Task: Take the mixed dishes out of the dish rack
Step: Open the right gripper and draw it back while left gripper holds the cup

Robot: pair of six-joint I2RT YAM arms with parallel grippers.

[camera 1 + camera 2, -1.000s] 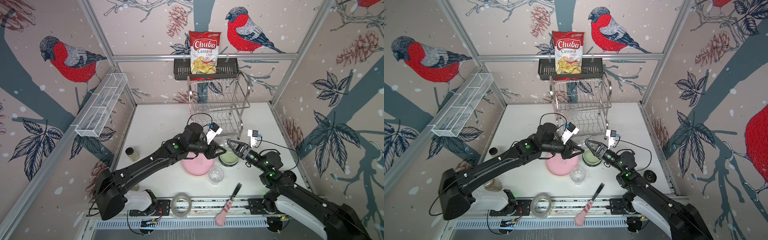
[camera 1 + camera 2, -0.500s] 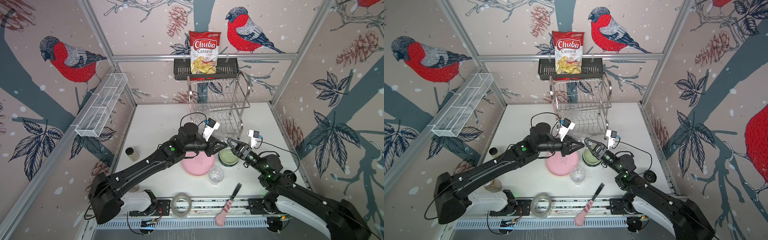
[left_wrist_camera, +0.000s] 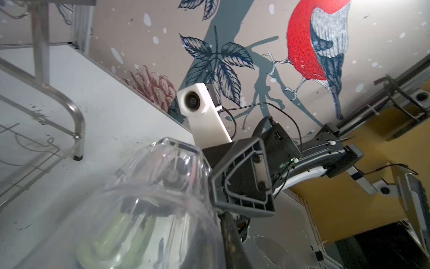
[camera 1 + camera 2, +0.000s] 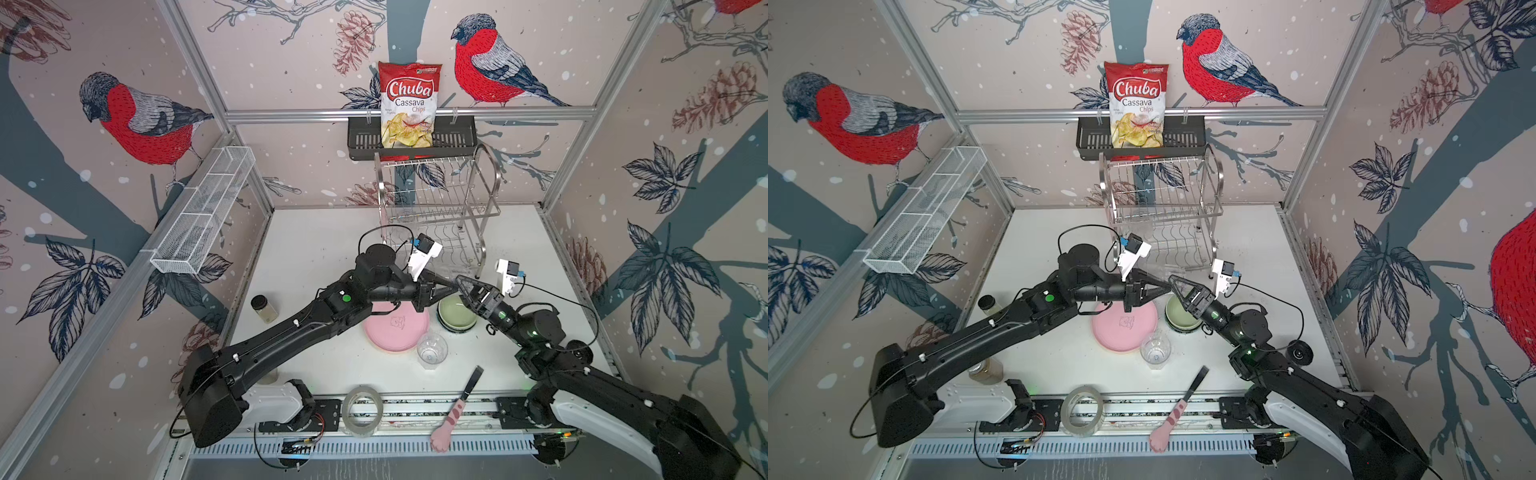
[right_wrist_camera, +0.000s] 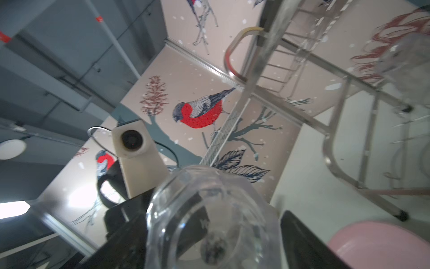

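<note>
The steel dish rack (image 4: pixel 436 199) (image 4: pixel 1163 195) stands at the back of the table, and both its shelves look bare in both top views. In front of it my left gripper (image 4: pixel 446 286) (image 4: pixel 1163 284) and right gripper (image 4: pixel 463 284) (image 4: pixel 1177 286) meet tip to tip above the pale green bowl (image 4: pixel 455 316) (image 4: pixel 1179 316). A clear glass (image 3: pixel 151 186) (image 5: pixel 209 209) hangs between them. My left gripper is shut on its wall. The right fingers (image 5: pixel 302 242) stand wide, open on either side of it. A pink plate (image 4: pixel 395 332) and a second glass (image 4: pixel 432 351) rest on the table.
A black basket (image 4: pixel 361 141) with a chips bag hangs above the rack. A white mesh tray (image 4: pixel 203 216) is on the left wall. A lidded jar (image 4: pixel 264 308), a tape roll (image 4: pixel 363 409) and a pink-handled tool (image 4: pixel 457 409) lie near the front.
My left gripper has risen a little and has shut on the glass. The right jaws have opened wide around it.
</note>
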